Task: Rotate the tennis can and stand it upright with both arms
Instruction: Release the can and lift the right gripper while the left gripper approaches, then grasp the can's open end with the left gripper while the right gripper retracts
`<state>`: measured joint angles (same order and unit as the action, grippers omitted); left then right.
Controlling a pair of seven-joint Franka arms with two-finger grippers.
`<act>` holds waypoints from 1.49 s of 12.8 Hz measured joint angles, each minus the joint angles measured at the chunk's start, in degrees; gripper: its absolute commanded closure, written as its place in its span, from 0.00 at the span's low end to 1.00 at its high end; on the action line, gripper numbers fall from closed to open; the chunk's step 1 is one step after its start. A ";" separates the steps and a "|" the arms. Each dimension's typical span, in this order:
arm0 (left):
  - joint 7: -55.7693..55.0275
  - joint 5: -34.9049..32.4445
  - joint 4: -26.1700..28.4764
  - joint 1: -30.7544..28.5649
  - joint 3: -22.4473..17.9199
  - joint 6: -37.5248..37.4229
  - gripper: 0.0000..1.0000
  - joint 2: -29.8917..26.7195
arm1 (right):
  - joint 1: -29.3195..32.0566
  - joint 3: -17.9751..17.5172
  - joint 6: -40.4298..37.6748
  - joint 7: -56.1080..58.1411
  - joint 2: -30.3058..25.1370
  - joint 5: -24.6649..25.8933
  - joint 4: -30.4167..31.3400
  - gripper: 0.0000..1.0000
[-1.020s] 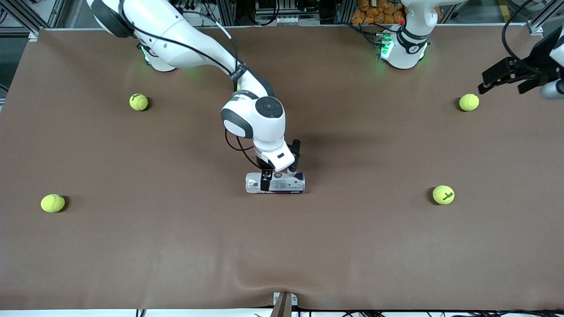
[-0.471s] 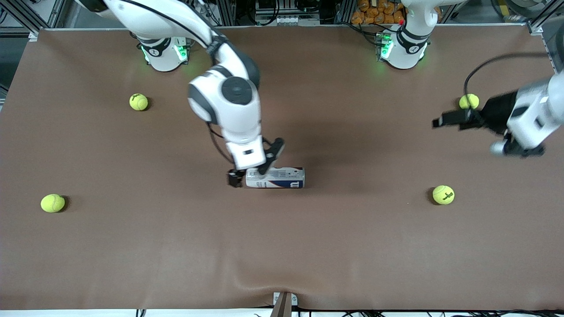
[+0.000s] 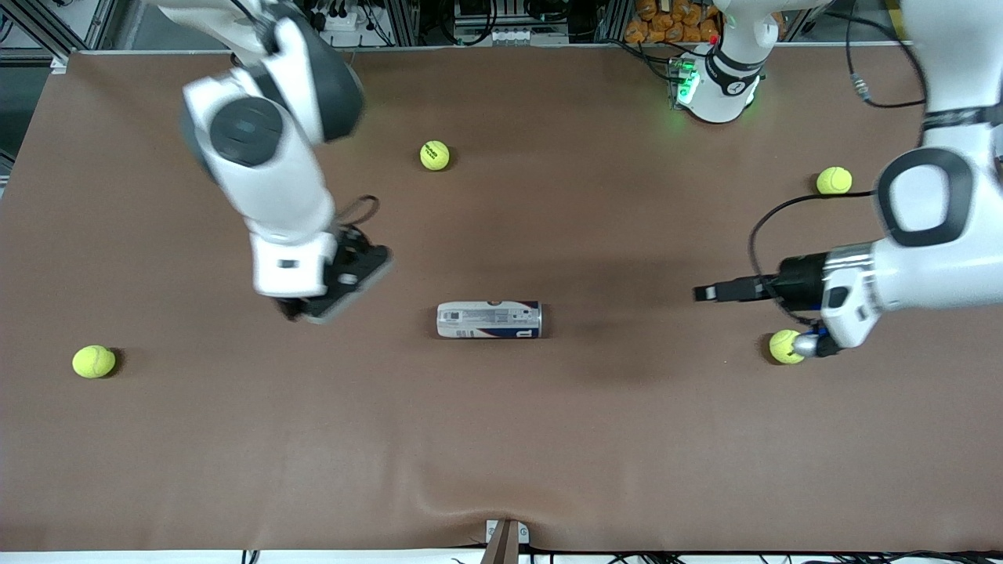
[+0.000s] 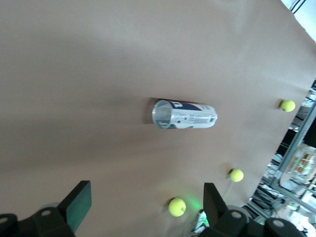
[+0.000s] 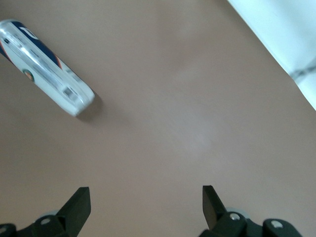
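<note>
Tennis can (image 3: 489, 320) flat on its side mid-table, long axis running from one arm's end toward the other. Right gripper (image 3: 333, 286) — spread wide, empty — hanging over bare table off one end, the nearer tool. Left gripper (image 3: 709, 293) — also agape, empty — well off the other end.

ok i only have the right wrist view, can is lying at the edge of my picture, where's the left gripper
observer: left gripper is open, over the table toward the left arm's end, apart from the tennis can.
operator: which way does its rimmed end face
observer: the silver rim faces the left gripper.
operator: balls nearby
observer: none touch it; the nearest tennis ball lies farther from the front camera.
</note>
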<state>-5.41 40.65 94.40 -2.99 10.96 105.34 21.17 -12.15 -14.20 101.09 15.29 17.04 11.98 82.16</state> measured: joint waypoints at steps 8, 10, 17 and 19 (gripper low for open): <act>12.39 18.11 1.93 3.76 1.26 3.15 0.00 10.63 | 7.02 20.33 -13.99 -0.73 -12.60 -13.57 0.40 0.00; 20.21 25.49 2.83 4.29 1.28 4.94 0.00 13.59 | 8.67 20.43 -17.49 -5.41 -13.61 -15.06 0.60 0.00; 41.49 40.77 3.26 7.05 1.41 8.38 0.10 22.81 | 13.46 16.62 -21.02 -14.00 -15.16 -15.61 2.53 0.00; 42.97 42.61 2.87 8.31 1.42 9.84 0.14 23.37 | 13.58 16.29 -22.23 -14.52 -15.66 -15.61 2.53 0.00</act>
<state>37.56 83.27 97.28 5.32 12.38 115.18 44.54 1.42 2.09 78.86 0.76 1.38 -3.62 84.69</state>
